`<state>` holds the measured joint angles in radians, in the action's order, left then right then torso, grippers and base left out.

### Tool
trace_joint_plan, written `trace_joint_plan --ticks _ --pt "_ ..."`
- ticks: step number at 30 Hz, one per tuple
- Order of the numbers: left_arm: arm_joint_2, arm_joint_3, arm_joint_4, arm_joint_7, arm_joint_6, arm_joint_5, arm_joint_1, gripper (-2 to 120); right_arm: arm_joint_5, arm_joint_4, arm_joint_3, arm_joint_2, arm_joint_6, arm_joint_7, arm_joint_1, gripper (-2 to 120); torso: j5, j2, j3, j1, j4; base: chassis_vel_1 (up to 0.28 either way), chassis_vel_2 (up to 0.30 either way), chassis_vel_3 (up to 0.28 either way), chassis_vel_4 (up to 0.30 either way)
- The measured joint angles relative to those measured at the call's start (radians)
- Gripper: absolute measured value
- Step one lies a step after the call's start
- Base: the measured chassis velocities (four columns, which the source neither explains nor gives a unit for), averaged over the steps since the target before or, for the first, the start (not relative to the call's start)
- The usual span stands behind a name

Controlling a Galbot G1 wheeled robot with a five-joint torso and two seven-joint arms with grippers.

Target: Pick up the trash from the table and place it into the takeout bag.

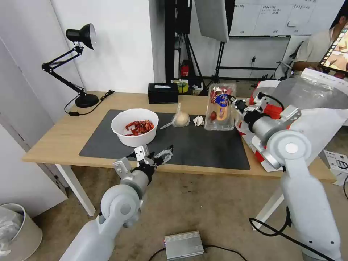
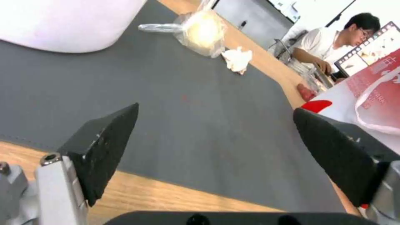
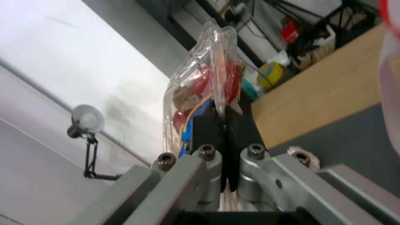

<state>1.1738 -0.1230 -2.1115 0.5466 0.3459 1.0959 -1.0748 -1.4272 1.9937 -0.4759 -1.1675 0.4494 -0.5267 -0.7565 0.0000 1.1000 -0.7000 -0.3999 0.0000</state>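
Observation:
My right gripper (image 1: pixel 235 102) is shut on the rim of the clear plastic clamshell (image 1: pixel 220 106), which hangs tilted above the right end of the dark mat (image 1: pixel 203 146); the wrist view shows its pads pinching the clamshell (image 3: pixel 200 90) edge. Just right of it stands the red-and-white takeout bag (image 1: pixel 308 105), its foil mouth open. A white bowl (image 1: pixel 135 126) of red scraps, a knotted clear bag (image 1: pixel 180 119) and a crumpled tissue (image 1: pixel 198 120) lie on the mat. My left gripper (image 1: pixel 159 156) hovers open at the table's near edge, its fingers (image 2: pixel 104 147) spread over the mat (image 2: pixel 200 103).
A black tissue box (image 1: pixel 163 93) and a black desk lamp (image 1: pixel 81 54) stand along the table's far side. A white waste bin (image 1: pixel 16 232) sits on the floor at the left, a silver box (image 1: pixel 183 245) on the floor in front.

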Motion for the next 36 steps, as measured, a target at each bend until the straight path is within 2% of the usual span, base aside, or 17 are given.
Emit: trace_joint_plan --ticks 13,23,27,36 --pt "0.003 -0.002 -0.001 0.003 0.0 0.0 0.0 100 0.049 0.035 -0.041 0.015 -0.033 -0.032 0.016 0 0.0 0.0 0.0 0.0 0.0 0.0 0.0 0.0 0.0" --pt "0.009 -0.004 0.0 0.004 0.0 -0.005 -0.007 100 0.148 0.041 -0.062 0.025 -0.097 0.011 0.013 0 0.0 0.0 0.0 0.0 0.0 0.0 0.0 0.0 0.0" --pt "0.016 -0.005 0.002 0.004 0.0 -0.009 -0.011 100 0.233 0.032 -0.063 0.027 -0.14 0.041 0.011 0 -0.0001 0.0 0.0 0.0 0.0 0.0 0.0 0.0 0.0" --pt "0.022 -0.004 0.003 0.004 0.0 -0.013 -0.016 100 0.265 0.019 -0.082 0.036 -0.173 0.045 0.015 0 0.0 0.0 0.0 0.0 0.0 0.0 0.0 0.0 0.0"
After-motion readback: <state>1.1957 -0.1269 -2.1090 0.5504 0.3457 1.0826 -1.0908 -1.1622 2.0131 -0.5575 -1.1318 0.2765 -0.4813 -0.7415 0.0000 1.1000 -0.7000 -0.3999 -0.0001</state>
